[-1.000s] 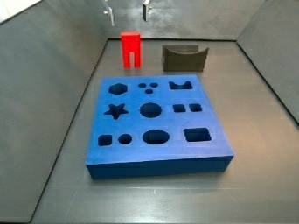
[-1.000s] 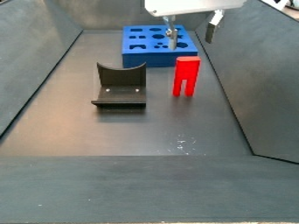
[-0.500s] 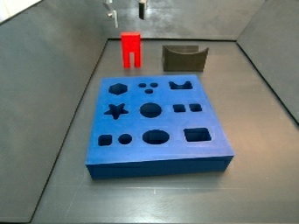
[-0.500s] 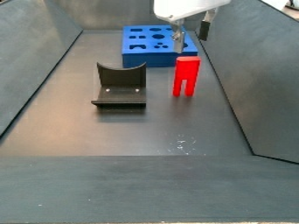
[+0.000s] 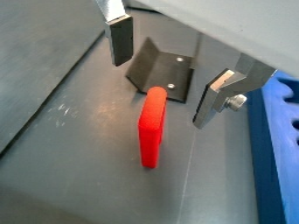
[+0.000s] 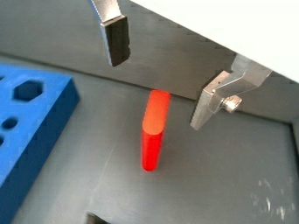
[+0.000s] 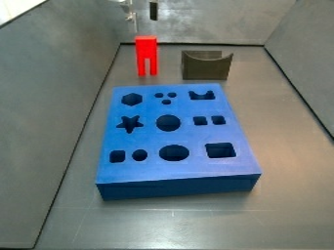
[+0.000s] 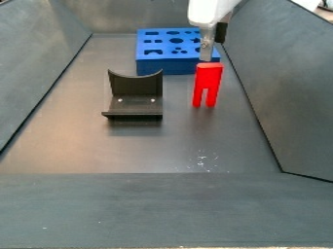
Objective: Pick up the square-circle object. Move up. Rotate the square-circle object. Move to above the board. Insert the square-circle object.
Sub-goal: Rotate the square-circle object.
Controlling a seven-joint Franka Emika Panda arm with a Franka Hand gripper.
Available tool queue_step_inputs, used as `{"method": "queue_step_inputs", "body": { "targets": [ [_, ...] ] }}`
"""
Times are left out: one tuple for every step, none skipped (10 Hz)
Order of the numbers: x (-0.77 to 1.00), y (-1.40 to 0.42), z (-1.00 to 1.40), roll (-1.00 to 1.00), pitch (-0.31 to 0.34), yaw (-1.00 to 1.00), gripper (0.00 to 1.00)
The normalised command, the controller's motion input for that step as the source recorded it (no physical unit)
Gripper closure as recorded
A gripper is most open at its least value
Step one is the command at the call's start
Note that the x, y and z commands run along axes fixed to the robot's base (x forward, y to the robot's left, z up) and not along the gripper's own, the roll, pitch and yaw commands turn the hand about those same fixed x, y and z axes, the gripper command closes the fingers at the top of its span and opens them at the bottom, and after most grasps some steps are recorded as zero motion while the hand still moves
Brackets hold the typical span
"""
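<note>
Directly below the parted claw (image 5: 166,79), upright square-circle object (image 5: 152,127), ungrasped

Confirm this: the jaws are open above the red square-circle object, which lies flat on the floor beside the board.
Not flat: in a side view the square-circle object stands upright on its legs. The gripper is indeed above it, jaws open, and the board is beside it.

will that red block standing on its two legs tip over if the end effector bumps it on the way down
Probably yes: the small bright red two-legged block stands tall on a narrow base, so a sideways nudge could topple it. It looks rigid and should not flex when squeezed. The open end effector sits above it, fingers on either side, which suggests contact can be avoided.
</note>
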Motion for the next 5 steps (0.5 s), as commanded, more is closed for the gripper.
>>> {"method": "queue_step_inputs", "body": {
  "targets": [
    [0.02,0.0,-0.02,0.0,0.006,1.0,0.0],
    [0.02,0.0,-0.02,0.0,0.006,1.0,0.0],
    [0.02,0.0,-0.02,0.0,0.006,1.0,0.0],
    [0.02,0.0,-0.02,0.0,0.006,1.0,0.0],
    [0.02,0.0,-0.02,0.0,0.006,1.0,0.0]
  ]
}}
